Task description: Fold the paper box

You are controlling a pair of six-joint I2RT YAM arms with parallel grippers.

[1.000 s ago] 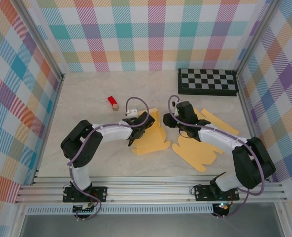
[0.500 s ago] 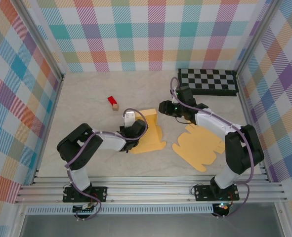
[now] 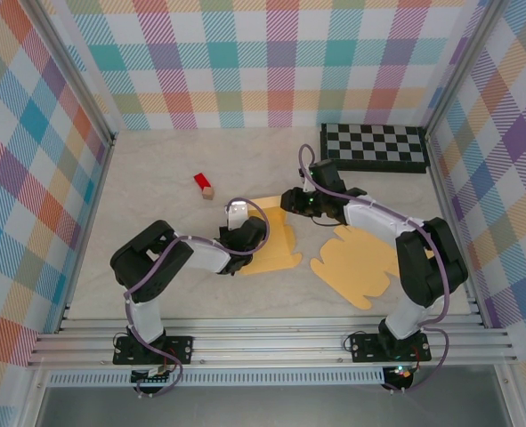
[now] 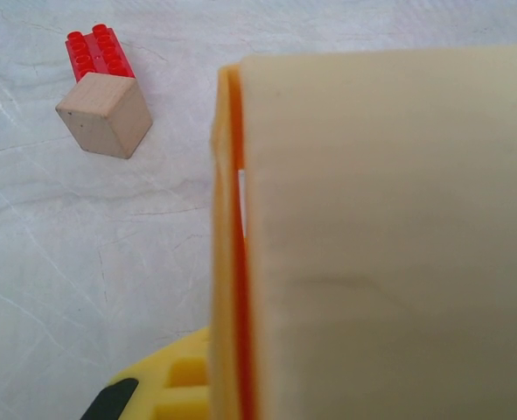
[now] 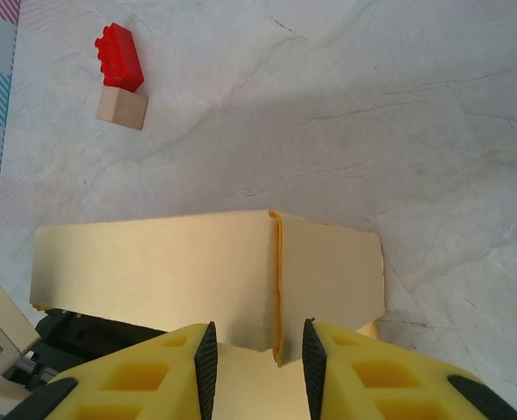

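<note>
In the middle of the tabletop [image 3: 156,169]: the paper box [image 3: 276,247] sits half raised, two walls standing and the rest of the sheet flat beneath them.
Left gripper [image 3: 247,238]: jaws pinched tight on the box's left wall. Its wrist view looks straight along that panel.
Right gripper [image 5: 256,339]: jaws narrow but not closed, one yellow finger on each side of the upright crease [image 5: 277,280] where two panels meet. I see no squeeze on the paper yet.
Bystanders: a second cutout [image 3: 356,267] lies flat just right of the box. A red brick [image 3: 200,181] touching a wooden cube [image 3: 208,191] sits to the far left, and a chessboard [image 3: 374,147] lies at the back right. All are clear of the work.
Step in hand: I judge it to be setting that corner square.
Doing it well: the left arm should hold firm as the anchor. The right jaws should close exactly on the crease, not on the soft panel beside it, then press along the scored line. A grip off the crease would likely buckle the wall or drag the whole sheet.
Risk: thin card springs back, so letting go early could undo the corner.
Against a second ago: the right gripper has shifted only a little beside the box's far corner. The left gripper has barely moved at the left wall, and the box now stands more upright.
</note>
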